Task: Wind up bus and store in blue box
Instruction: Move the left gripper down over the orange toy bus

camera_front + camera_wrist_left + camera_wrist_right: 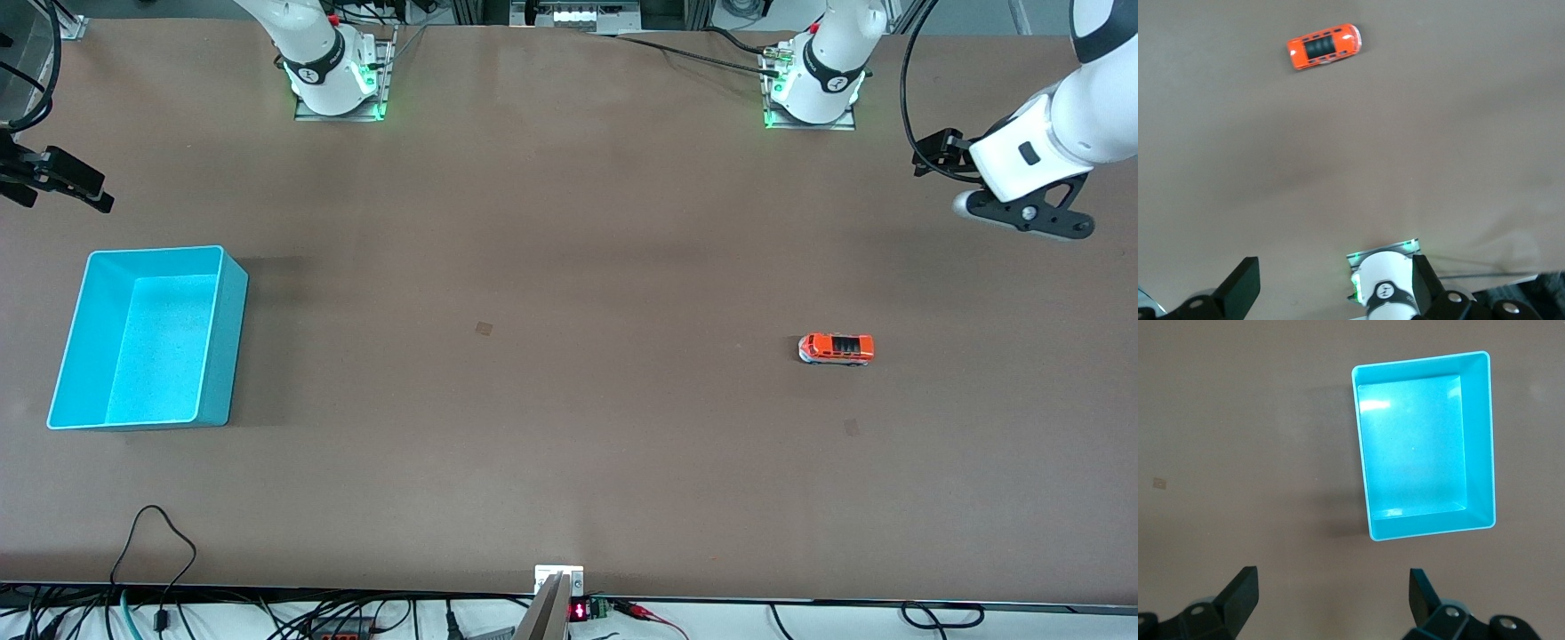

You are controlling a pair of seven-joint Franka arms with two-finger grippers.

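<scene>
The bus (836, 348) is a small orange toy with dark roof windows. It stands on the brown table toward the left arm's end and also shows in the left wrist view (1324, 47). The blue box (147, 338) stands empty at the right arm's end and shows in the right wrist view (1423, 447). My left gripper (1022, 212) hangs open and empty in the air over the table's left-arm end, well apart from the bus; its fingers (1245, 287) are spread wide. My right gripper (76, 182) is open and empty in the air beside the box, fingers (1241, 590) spread.
Both arm bases (338, 76) (813, 89) stand along the table's edge farthest from the front camera. Two small dark marks (484, 328) (852, 427) lie on the table. Cables (156, 551) and a small display (578, 611) sit at the nearest edge.
</scene>
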